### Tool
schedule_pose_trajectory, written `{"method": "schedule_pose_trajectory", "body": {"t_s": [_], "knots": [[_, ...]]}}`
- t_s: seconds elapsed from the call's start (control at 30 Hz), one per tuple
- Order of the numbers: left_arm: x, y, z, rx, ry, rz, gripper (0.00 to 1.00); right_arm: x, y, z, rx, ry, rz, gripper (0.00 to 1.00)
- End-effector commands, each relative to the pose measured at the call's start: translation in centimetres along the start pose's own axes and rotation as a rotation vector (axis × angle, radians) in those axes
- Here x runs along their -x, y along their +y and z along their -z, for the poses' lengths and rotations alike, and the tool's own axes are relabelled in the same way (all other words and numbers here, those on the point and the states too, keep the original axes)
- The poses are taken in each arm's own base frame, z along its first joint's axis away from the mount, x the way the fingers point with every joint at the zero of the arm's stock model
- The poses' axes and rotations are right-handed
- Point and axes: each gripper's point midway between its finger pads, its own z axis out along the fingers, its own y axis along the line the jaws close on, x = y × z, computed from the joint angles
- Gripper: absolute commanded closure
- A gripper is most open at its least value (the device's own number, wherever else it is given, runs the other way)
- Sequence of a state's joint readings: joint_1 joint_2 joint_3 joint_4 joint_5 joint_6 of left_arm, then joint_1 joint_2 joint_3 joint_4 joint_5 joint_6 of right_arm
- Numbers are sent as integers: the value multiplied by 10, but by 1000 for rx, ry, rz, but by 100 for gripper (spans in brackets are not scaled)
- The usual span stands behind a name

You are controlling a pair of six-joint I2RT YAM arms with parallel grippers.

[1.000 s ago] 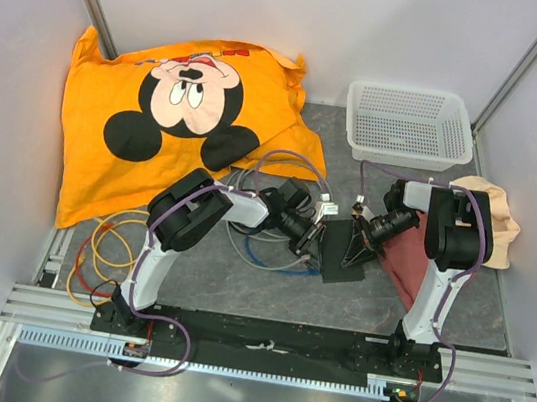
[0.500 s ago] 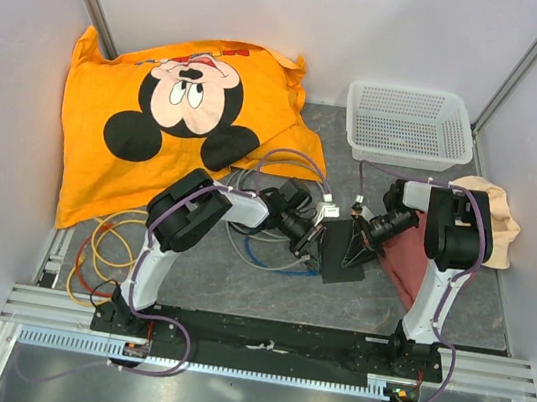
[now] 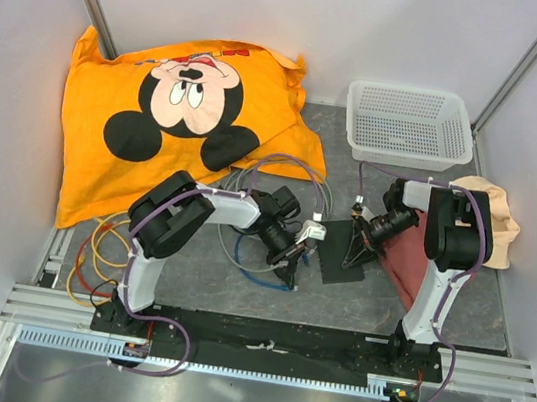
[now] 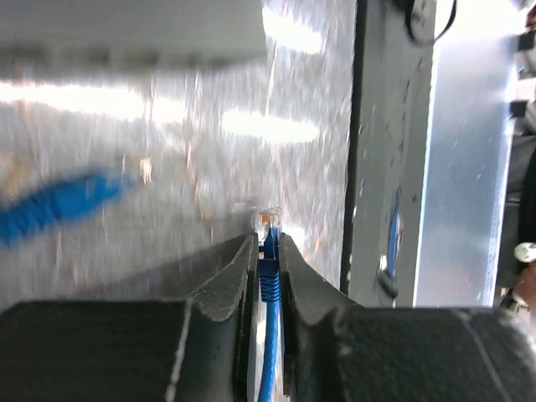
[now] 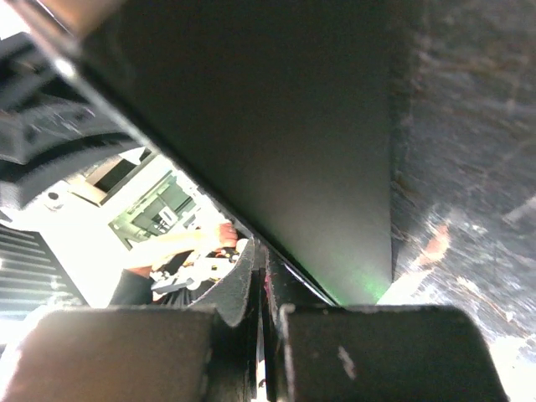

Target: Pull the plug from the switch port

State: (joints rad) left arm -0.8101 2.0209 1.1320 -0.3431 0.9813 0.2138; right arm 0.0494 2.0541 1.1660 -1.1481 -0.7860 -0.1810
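Left claw (image 4: 267,244): nearly closed, fingers pinching the ribbed blue boot just behind the clear plug (image 4: 270,219). The plug tip sticks out past the fingertips, bare, with nothing around it. In the top view this claw sits apart from the switch (image 3: 335,262), with a gap of bare surface (image 3: 235,292) between them, so the plug looks out of the port. The blue cable (image 3: 256,272) trails off behind the claw.

Right claw (image 5: 261,272): fully closed, nothing between the fingers, tips down on the switch's black top, likely pinning it. The switch lies flat on the surface between the two arms, its right side next to a dark red cloth (image 3: 405,267).

Step in hand, my read: drawing the plug clear.
- Grip the boot, not the thin cord.
- Move straight away from the socket edge, low over the surface.
- Hold the right claw's press so cable drag can't slide the switch.
- Only let go once the cable is slack.

Risk: the cable snags in the grey cable loops (image 3: 252,173) nearby.

Containers: a white mesh basket (image 3: 402,130) sits at the far right, well apart from both claws, with nothing visible inside it. No other container is in view. An orange cartoon-print cloth (image 3: 101,171) lies far left, and coiled yellow and red cables (image 3: 99,252) sit near the left arm's base.
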Motion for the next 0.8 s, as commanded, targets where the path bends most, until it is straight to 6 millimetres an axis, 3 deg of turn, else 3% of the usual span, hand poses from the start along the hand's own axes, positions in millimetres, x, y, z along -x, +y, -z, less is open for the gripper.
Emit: {"method": "schedule_pose_trajectory", "body": {"t_s": [0.0, 0.03, 0.13, 0.23, 0.27, 0.33, 0.37, 0.43, 0.47, 0.53, 0.57, 0.63, 0.73, 0.77], "knots": [[-5, 12, 33, 104, 32, -72, 98, 48, -59, 9, -299, -137, 204, 100], [-5, 10, 37, 107, 41, -59, 98, 49, -58, 10, -302, -143, 209, 100], [20, 6, 55, 129, 0, -108, 98, 50, -56, 13, -309, -154, 219, 100], [56, -11, 80, 135, -42, -177, 98, 51, -53, 16, -305, -164, 232, 100], [80, -25, 94, 115, -82, -206, 98, 53, -52, 16, -302, -173, 239, 100], [106, -34, 110, 128, -113, -238, 98, 54, -51, 16, -296, -176, 239, 100], [136, -42, 127, 155, -150, -290, 98, 56, -50, 16, -291, -182, 244, 100], [155, -58, 150, 148, -177, -283, 98, 58, -48, 17, -287, -184, 243, 100], [182, -71, 177, 160, -253, -328, 98, 60, -46, 18, -283, -191, 248, 100], [201, -92, 207, 178, -329, -342, 98, 61, -44, 20, -284, -196, 250, 100], [213, -108, 233, 223, -381, -399, 98, 61, -43, 21, -283, -199, 253, 100], [219, -123, 258, 283, -424, -451, 98, 60, -43, 21, -281, -200, 258, 100], [233, -156, 316, 371, -542, -515, 98, 60, -44, 19, -280, -198, 256, 100], [233, -158, 338, 409, -582, -496, 98, 61, -44, 19, -282, -199, 255, 100]]}}
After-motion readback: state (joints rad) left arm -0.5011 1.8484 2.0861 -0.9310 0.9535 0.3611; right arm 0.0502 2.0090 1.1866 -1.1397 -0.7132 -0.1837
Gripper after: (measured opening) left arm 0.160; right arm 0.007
